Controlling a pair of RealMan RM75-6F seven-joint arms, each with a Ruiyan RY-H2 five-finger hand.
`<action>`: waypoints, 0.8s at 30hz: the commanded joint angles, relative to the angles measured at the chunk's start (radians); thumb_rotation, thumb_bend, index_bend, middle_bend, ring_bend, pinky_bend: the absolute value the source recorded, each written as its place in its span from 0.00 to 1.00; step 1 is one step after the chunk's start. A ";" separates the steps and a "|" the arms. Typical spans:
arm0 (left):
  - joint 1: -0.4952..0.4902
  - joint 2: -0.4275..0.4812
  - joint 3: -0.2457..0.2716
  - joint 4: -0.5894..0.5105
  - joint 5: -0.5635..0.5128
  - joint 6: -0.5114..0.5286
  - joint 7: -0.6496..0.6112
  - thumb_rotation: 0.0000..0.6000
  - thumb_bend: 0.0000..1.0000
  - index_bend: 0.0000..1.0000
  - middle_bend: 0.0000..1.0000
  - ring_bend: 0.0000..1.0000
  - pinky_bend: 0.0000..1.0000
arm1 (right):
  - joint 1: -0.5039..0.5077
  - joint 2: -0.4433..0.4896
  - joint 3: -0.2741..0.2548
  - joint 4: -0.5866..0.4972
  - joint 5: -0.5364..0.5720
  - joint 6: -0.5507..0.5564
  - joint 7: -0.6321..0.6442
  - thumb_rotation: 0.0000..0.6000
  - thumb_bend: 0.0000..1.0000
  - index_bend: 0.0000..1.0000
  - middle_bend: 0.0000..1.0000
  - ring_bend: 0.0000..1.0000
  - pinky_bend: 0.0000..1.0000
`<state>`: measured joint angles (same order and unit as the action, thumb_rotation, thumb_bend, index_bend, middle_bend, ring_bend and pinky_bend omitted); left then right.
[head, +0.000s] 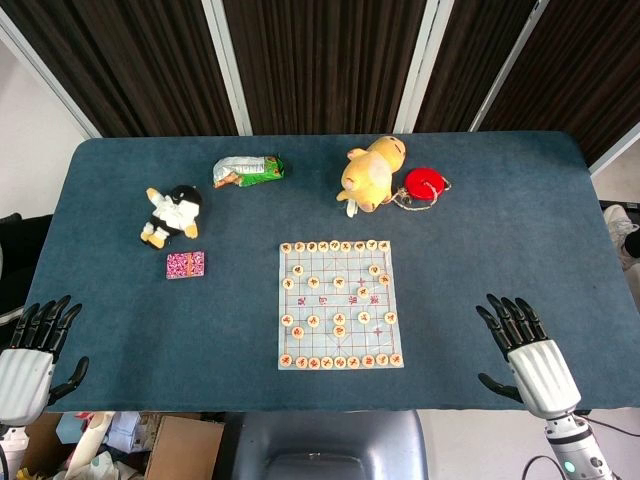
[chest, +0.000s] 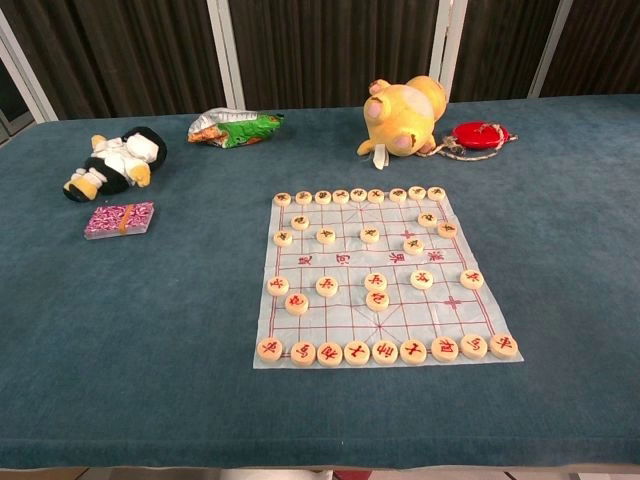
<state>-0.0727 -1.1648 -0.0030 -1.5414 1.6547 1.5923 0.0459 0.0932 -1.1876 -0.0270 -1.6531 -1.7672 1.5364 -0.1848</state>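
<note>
**Both hands at the near table edge, chess board between them**

From the head view I see my left hand (head: 30, 350) and right hand (head: 525, 350) at the near corners of the table (head: 480, 220), fingers spread, holding nothing; the chest view shows neither hand, but gives the pieces larger. Nearest to my right hand lies one chess board (chest: 385, 275), a pale sheet with red lines, flat at table centre, well apart from each hand; round cream pieces with red or dark characters stand in full rows along its near and far edges, others scattered between. Farther: one pink patterned packet (head: 185, 264); one black-and-white plush toy (head: 172, 213); one green snack bag (head: 248, 170); one yellow plush toy (head: 370, 172), just beside one red round pouch (head: 425, 184).
</note>
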 joint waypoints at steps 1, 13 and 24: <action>0.001 0.001 0.001 -0.001 0.000 0.002 0.001 1.00 0.38 0.00 0.00 0.00 0.05 | 0.015 0.005 -0.006 0.009 -0.015 -0.020 0.023 1.00 0.21 0.00 0.00 0.00 0.00; -0.010 0.015 0.010 -0.007 -0.004 -0.031 -0.035 1.00 0.38 0.00 0.00 0.00 0.05 | 0.167 -0.033 -0.001 0.026 -0.057 -0.231 0.045 1.00 0.21 0.16 0.00 0.00 0.00; -0.016 0.006 0.000 -0.009 -0.030 -0.046 -0.036 1.00 0.37 0.00 0.00 0.00 0.05 | 0.369 -0.124 0.030 0.078 -0.016 -0.529 0.026 1.00 0.29 0.42 0.00 0.00 0.00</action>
<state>-0.0874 -1.1575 -0.0026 -1.5509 1.6268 1.5493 0.0088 0.4150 -1.2765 -0.0060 -1.6032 -1.7978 1.0609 -0.1498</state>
